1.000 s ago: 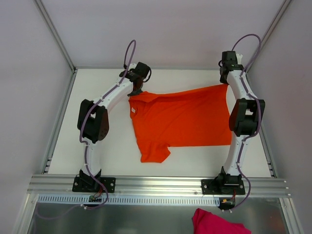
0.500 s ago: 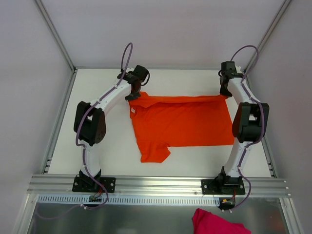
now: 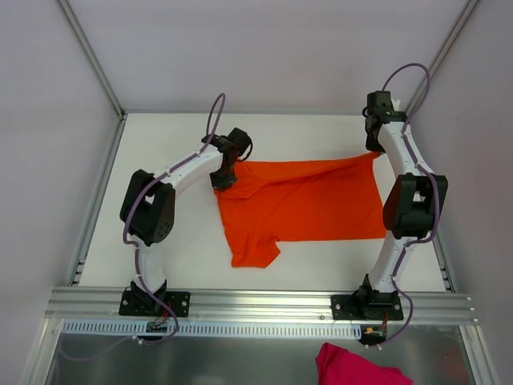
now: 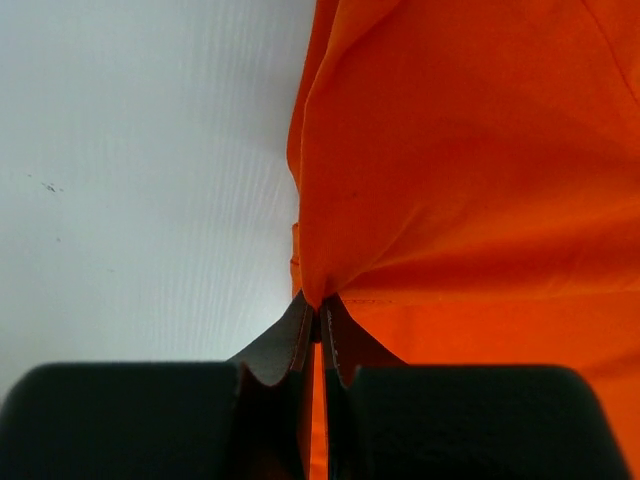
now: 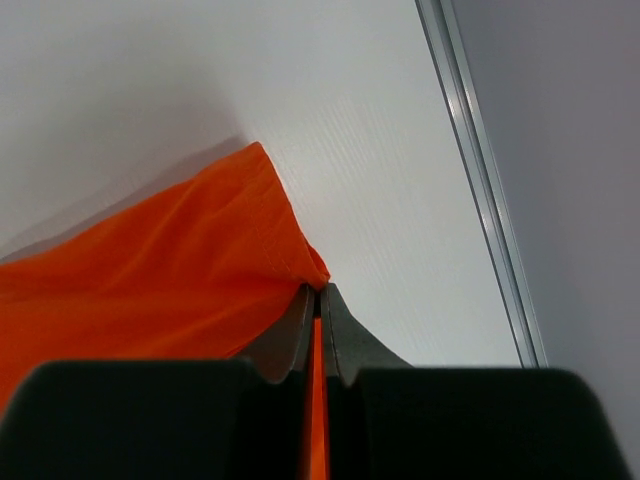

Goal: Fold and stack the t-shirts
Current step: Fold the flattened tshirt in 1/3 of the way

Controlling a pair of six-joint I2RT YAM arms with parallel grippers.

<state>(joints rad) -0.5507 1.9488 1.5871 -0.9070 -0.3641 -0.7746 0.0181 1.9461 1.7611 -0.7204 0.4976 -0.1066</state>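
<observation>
Two corners of the bright orange soft fabric t-shirt (image 3: 304, 204) sit pinched by the left end effector (image 3: 224, 178) and the right end effector (image 3: 373, 149); draw both nearward evenly, edge taut.

no readable text, labels or signs

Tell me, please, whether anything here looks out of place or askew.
A crumpled magenta cloth lies off the white table, beyond its near rail. The orange t-shirt sits unevenly: its far edge is pinched by the left pincer and right pincer, with one sleeve jutting toward that rail.
</observation>
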